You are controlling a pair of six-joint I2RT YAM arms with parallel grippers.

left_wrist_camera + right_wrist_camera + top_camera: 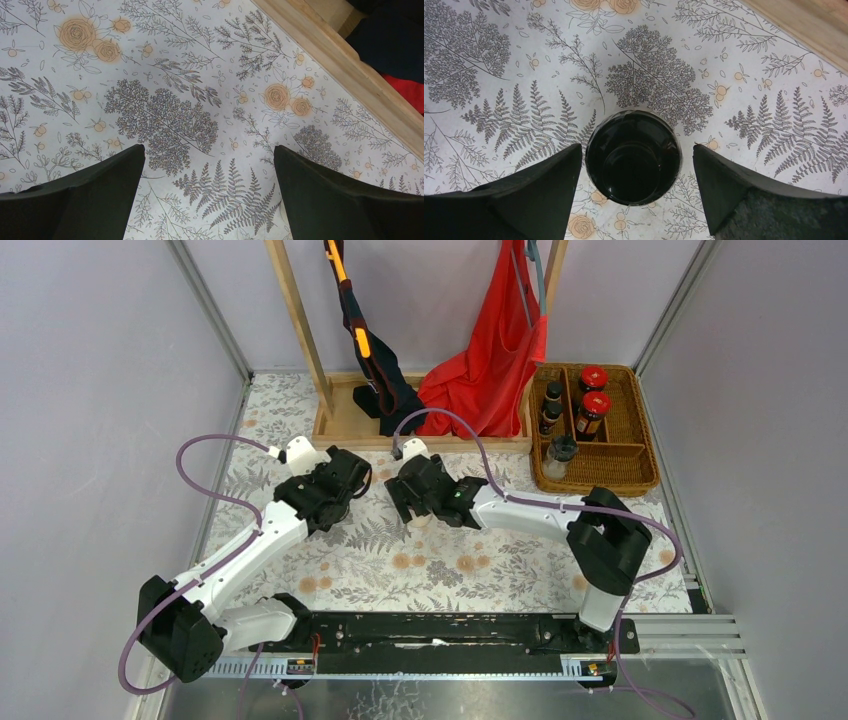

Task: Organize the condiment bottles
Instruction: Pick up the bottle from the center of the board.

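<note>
A wicker basket [640, 468] at the back right holds two dark jars with red lids [593, 378] [594, 406], two small dark black-capped bottles [553, 393] [550, 417] and one pale translucent black-capped bottle [560, 454]. Another bottle stands on the floral cloth mid-table. Its round black cap [633, 157] fills the gap between my right fingers, and a bit of its pale body [421, 523] shows in the top view. My right gripper [638, 148] [412, 512] is open around it, jaws either side, not closed. My left gripper [210, 148] [335, 502] is open and empty over the cloth.
A wooden rack base [340, 426] runs along the back, carrying a red cloth [490, 360] and a black and orange garment [375, 380]. Its wooden edge shows in the left wrist view [350, 65] and the right wrist view [809, 25]. The two grippers are close together.
</note>
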